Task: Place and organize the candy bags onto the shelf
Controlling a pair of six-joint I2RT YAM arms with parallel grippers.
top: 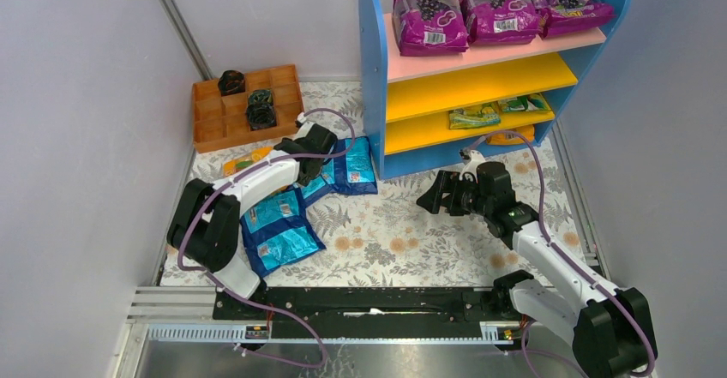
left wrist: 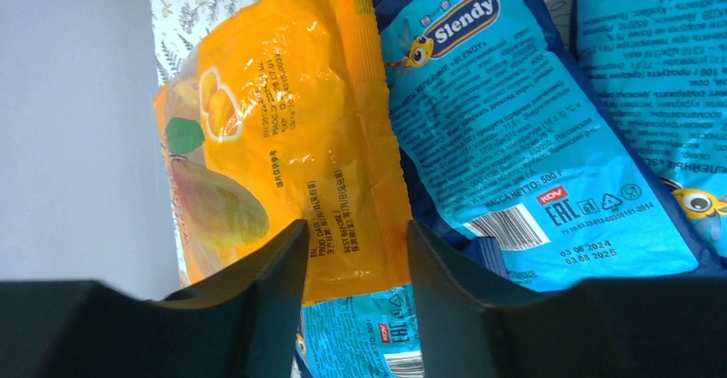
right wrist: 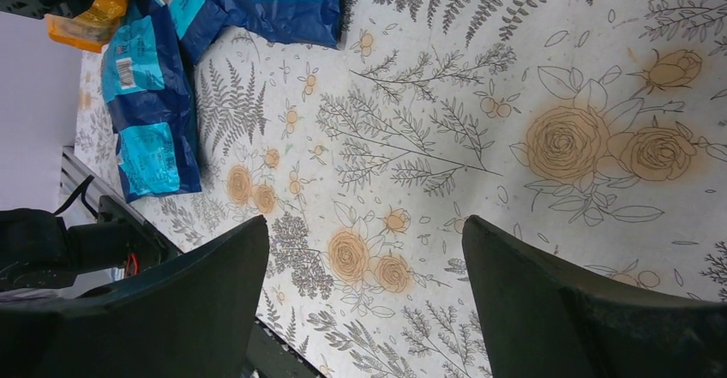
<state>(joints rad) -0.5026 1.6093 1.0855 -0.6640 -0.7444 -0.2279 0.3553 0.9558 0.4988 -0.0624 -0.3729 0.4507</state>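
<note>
An orange candy bag (top: 247,162) with fruit print lies on the mat by the left wall. In the left wrist view the orange bag (left wrist: 283,138) runs between my fingers. My left gripper (top: 296,153) (left wrist: 356,224) stands half-closed over its near end, jaws apart. Several blue candy bags lie around it: one by the shelf (top: 350,169) (left wrist: 506,138), others nearer the arm base (top: 279,231) (right wrist: 150,95). My right gripper (top: 435,194) (right wrist: 364,228) is wide open and empty over bare mat. The shelf (top: 370,69) holds green-yellow bags (top: 474,117) on its lower yellow board.
Three purple grape-print bags (top: 497,9) lie on the shelf's pink top board. An orange compartmented tray (top: 214,125) with dark items stands at the back left. Grey walls close in on both sides. The flowered mat (top: 403,232) lies between the arms.
</note>
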